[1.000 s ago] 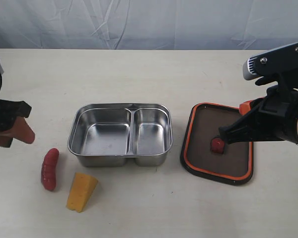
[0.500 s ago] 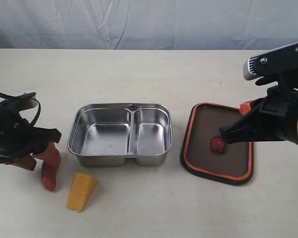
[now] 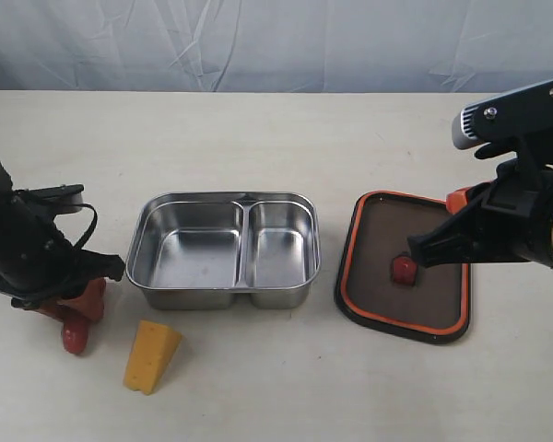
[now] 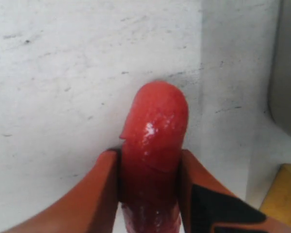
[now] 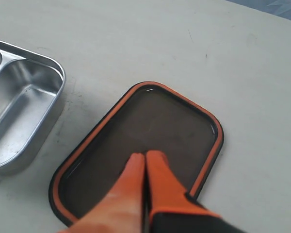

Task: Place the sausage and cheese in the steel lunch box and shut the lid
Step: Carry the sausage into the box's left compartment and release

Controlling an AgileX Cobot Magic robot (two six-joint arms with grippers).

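My left gripper [image 4: 149, 165] has its orange fingers [image 4: 94, 194] clamped on both flanks of the sausage [image 4: 155, 121]. The sausage sits off the left end of the steel lunch box [image 3: 223, 293], near its front corner, and its rounded tip pokes out past the fingertips. It has not left the table [image 3: 258, 138] yet. I judge it a light, stiff plastic piece with a glossy skin that could slip or swivel between flat pads, so a hold across the ridged middle seems safer to me than one near an end. The cheese [image 3: 151, 355] stands in front of the box's left front corner, near the sausage but apart from it. Its flat faces should pinch easily. Both compartments of the box show bare steel. The lid [image 3: 387, 230] lies seal-side up off the box's right end, apart from it, and my right gripper [image 5: 144, 160] hangs over it with fingers pressed together on nothing. The tabletop is pale, matte and lightly scuffed, with a white cloth backdrop [image 3: 258, 46] behind the box.
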